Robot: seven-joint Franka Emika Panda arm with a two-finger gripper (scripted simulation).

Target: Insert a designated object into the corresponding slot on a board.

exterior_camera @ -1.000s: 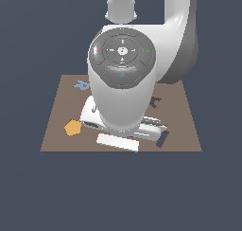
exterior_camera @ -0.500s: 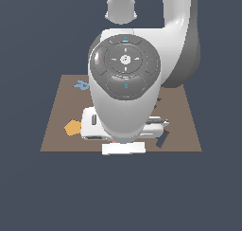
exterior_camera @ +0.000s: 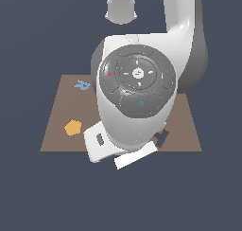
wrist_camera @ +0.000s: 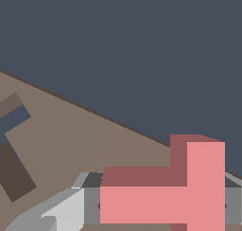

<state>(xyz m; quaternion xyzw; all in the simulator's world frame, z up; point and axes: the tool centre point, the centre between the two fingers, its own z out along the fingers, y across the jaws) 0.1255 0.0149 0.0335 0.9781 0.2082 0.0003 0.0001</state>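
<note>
The gripper (wrist_camera: 160,208) is clamped on the pink T-piece (wrist_camera: 163,197) above the board (wrist_camera: 85,140) near its front edge (the arm hides this in the exterior view), the dark recess (wrist_camera: 12,149) lying well aside and awaiting alignment.

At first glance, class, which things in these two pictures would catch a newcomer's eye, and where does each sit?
In the exterior view the robot's big white and grey arm fills the middle and hides most of the brown board; an orange pentagon lies on the board towards that view's left. In the wrist view the pink T-shaped piece looms large between the grey fingers, with a dark recess in the board beyond.
</note>
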